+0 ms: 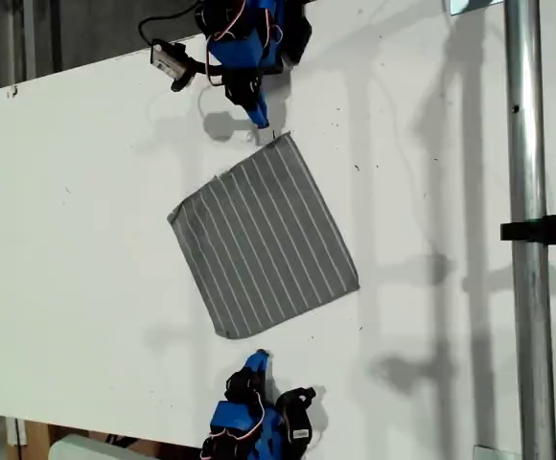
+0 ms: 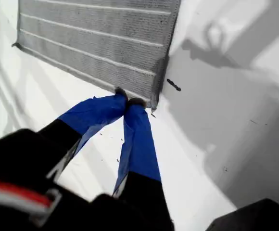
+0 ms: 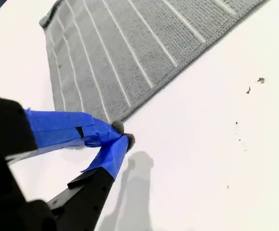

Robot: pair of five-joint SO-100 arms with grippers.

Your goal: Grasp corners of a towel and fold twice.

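- Towel (image 1: 264, 235) lies flat and unfolded on the table (image 1: 77, 249), between the two arms. It sits turned like a diamond, one corner toward each arm.
- Stripes run roughly from the exterior view's top to its bottom, leaning toward that view's right as they go down.
- My first gripper (image 1: 259, 120) is at the exterior view's top. The near corner (image 1: 283, 136) lies just beside it, toward that view's right and slightly lower.
- First wrist view: the first gripper's tips (image 2: 128, 102) are pressed together at the hem, just along from that corner (image 2: 154, 103). Jaws clenched; I can't tell whether any hem is caught.
- My second gripper (image 1: 257, 360) is at the exterior view's bottom. Its corner (image 1: 230, 334) lies just beside it, toward that view's left and a little farther from the arm.
- Second wrist view: the second gripper's tips (image 3: 122, 134) are closed over bare table, just off the corner point (image 3: 116, 119), holding nothing.
- Judgement: both arms are about equally near. Each needs to open, then make a short sideways shift onto its corner. The shifts go opposite ways.
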